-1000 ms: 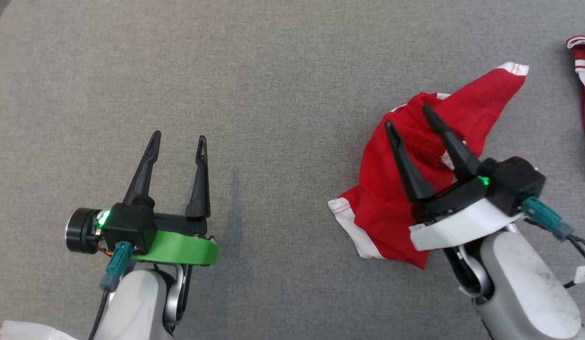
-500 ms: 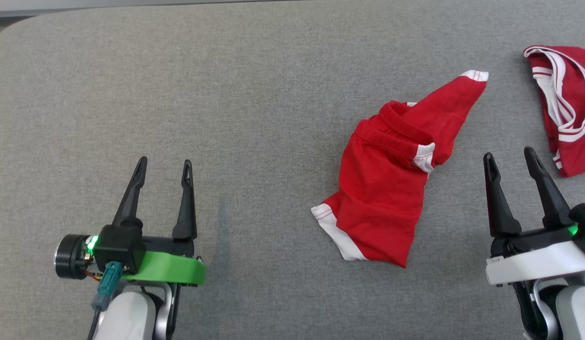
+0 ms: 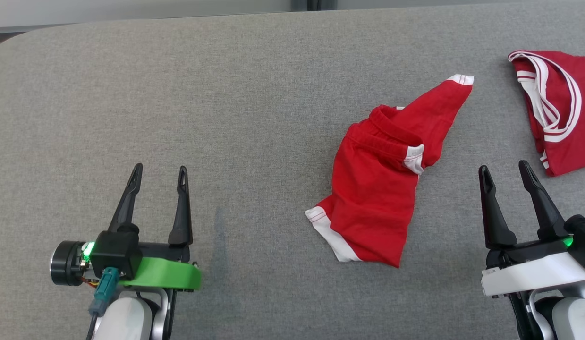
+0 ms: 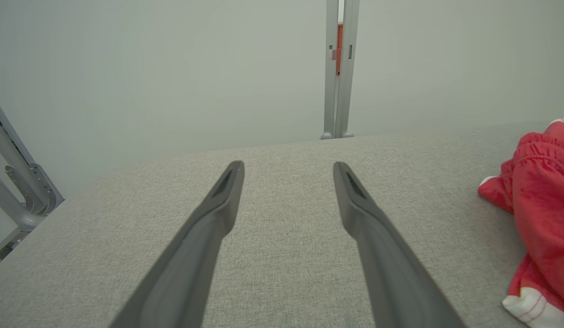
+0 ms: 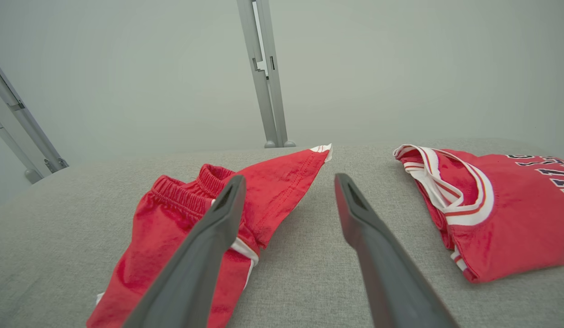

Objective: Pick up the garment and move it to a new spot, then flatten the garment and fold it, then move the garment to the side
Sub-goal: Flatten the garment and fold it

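While the left tool and the right tool both stand wide and empty, the garment, crumpled red shorts with white trim, lies on the grey worktop just left of the right tool and well right of the left one. It looks light, soft and limp, likely to sag and bunch when lifted. Its thick elastic waistband, ahead-left of the right tool's tips, seems the firmest place to pinch. A red jersey lies ahead-right of that tool.
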Available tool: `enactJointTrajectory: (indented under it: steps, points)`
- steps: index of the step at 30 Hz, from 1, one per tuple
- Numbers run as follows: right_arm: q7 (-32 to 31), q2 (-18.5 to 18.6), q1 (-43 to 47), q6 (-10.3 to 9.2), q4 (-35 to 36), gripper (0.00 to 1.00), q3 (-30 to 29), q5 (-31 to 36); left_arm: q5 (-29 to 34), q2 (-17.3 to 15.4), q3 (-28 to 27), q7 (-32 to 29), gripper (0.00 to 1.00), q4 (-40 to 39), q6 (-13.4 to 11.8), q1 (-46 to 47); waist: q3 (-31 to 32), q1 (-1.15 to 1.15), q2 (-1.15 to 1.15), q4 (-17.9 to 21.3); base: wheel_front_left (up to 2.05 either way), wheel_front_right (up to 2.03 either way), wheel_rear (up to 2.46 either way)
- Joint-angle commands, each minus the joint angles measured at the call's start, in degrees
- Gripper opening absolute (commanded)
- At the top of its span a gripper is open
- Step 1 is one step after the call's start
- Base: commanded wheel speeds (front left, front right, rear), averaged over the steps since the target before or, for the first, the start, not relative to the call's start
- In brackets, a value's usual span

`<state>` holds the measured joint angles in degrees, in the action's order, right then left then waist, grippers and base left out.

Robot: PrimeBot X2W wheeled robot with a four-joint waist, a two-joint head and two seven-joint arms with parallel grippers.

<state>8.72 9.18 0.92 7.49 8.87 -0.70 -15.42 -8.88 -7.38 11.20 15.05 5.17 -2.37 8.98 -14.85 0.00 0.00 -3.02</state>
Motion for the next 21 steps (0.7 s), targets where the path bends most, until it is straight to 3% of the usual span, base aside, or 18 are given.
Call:
enactJointTrajectory:
  steps: [1, 11, 21]
  points:
    - [-0.01, 0.12, 0.1, 0.0, 0.26, 1.0, -0.09, 0.25, -0.12, -0.4, 0.0, 0.15, 1.0, -0.17, -0.29, 0.05, -0.04, 0.0, 0.0, 0.0, 0.0, 0.0, 0.0]
    - [-2.77, 2.27, -2.29, 0.0, -1.14, 1.0, 2.49, 0.0, -0.25, 0.04, 0.72, 0.15, 1.0, -0.75, -0.21, 1.86, -1.81, 0.0, 0.0, -1.48, 0.0, 0.0, 0.0]
    - [-3.53, 5.44, -11.72, 0.0, -12.29, 1.0, 10.61, -2.55, -0.38, 1.6, 1.92, 0.15, 1.0, -0.61, 0.68, 4.57, -5.28, 0.0, 0.0, -4.52, 0.0, 0.0, 0.0]
